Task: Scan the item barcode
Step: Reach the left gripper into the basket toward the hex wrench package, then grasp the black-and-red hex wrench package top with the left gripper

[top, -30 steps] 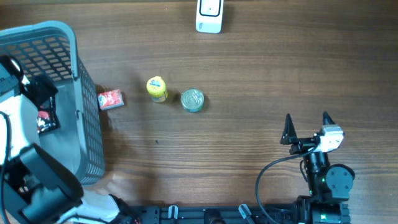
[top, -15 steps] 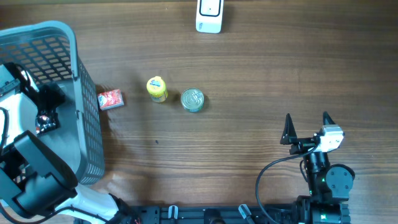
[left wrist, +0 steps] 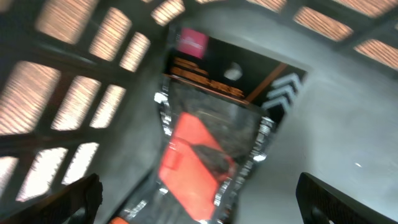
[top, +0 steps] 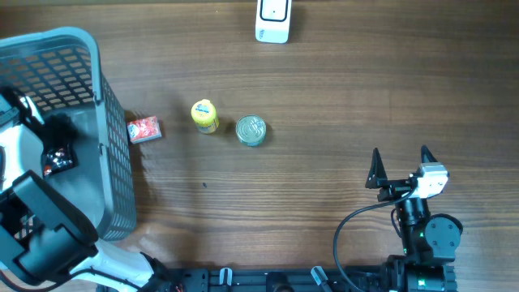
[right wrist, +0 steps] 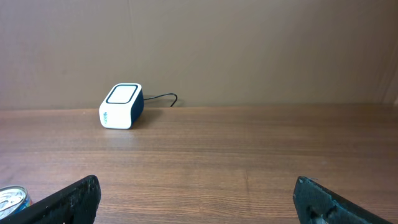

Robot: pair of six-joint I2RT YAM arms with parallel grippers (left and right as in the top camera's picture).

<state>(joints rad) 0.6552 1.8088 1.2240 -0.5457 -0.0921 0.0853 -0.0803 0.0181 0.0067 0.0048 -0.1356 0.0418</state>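
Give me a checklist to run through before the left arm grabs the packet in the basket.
1. Left claw open: ok, its fingers stand wide apart.
2. Packet lined up under it: ok, it lies on the floor of the basket, between the fingertips in the wrist view.
3. Barcode located on the packet: cannot tell, the wrist view is blurred.
4. Scanner free to use: ok, nothing stands close to it.
5. Right claw out of the way: ok, it is open, holds nothing and is far from the basket.
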